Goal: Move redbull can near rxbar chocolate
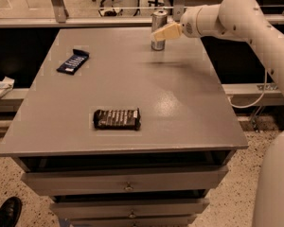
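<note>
1 redbull can (pixel 158 19) w/ end effector (pixel 156 34) at it, grip unclear; 1 rxbar chocolate (pixel 117 118), 1 blue bar (pixel 73 61).

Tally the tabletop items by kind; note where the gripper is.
Cans: 1 (redbull can)
Wrapped bars: 2 (rxbar chocolate, dark blue bar)
Total: 3
The gripper is at the redbull can, on the far side of the table.

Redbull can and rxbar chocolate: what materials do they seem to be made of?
The redbull can looks like metal, silvery and shiny, with a rimmed top. The rxbar chocolate seems wrapped in dark plastic film, slightly glossy, with pale printed rows. The gripper is level with the can's middle, in front of it.
</note>
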Robot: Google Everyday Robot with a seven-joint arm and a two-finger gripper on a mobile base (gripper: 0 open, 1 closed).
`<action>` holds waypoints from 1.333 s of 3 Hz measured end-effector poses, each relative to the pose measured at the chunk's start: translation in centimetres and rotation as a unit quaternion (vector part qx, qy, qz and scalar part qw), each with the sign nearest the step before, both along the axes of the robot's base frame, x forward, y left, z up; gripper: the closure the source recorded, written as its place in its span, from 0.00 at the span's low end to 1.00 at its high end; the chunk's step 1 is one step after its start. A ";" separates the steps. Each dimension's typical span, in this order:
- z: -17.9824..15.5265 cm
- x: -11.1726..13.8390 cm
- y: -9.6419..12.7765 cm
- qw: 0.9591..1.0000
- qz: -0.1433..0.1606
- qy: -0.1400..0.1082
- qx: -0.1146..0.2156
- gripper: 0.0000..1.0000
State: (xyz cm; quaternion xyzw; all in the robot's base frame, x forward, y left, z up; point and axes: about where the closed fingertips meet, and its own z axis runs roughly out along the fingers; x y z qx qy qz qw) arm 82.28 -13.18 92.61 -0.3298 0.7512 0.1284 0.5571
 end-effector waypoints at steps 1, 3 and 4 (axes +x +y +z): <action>-1.0 2.4 0.5 1.000 -0.010 0.006 0.015 0.00; -1.3 3.0 2.9 0.997 0.039 0.022 0.062 0.26; -0.8 1.9 3.4 0.995 0.062 0.019 0.079 0.50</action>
